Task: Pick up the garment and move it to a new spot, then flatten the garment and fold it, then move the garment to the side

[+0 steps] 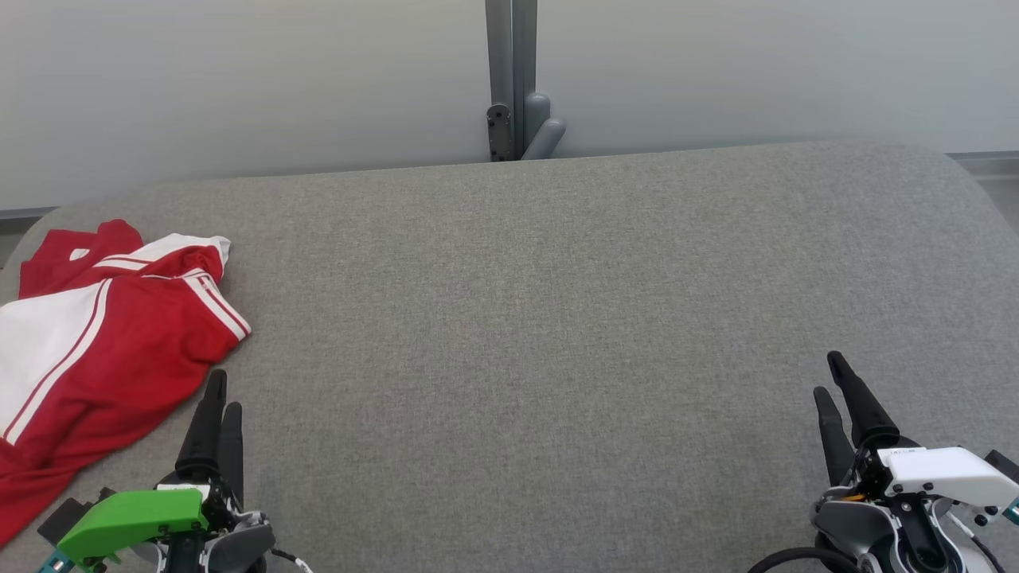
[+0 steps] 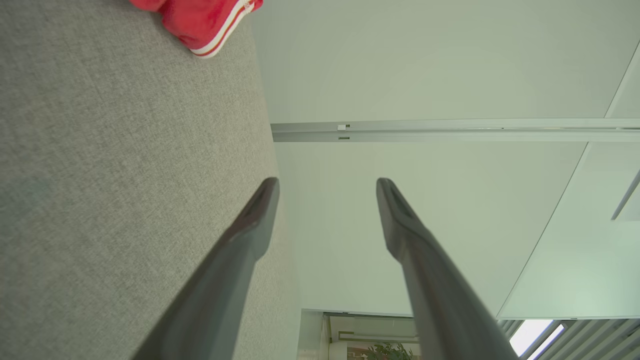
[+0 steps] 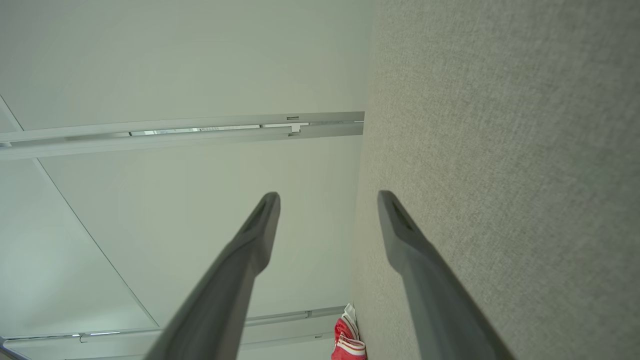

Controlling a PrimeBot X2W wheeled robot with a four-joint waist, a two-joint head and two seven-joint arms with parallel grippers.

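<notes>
Grey fabric table (image 1: pixel 557 318) spans 3 to 9 o'clock in the head view, with rounded far corners and soft, even light. Behind it is a plain pale wall (image 1: pixel 239 79), with a grey post (image 1: pixel 510 79) at 12 o'clock meeting the table's far edge. Left wrist view: metal rail (image 2: pixel 450 130) across the wall, plant (image 2: pixel 387 351) at 6 o'clock, bright ceiling lights at 5 o'clock.

Grey fabric-covered surface (image 1: pixel 557 318), rounded far corners; crumpled red-and-white garment (image 1: pixel 95 350) lies on it at left edge.
</notes>
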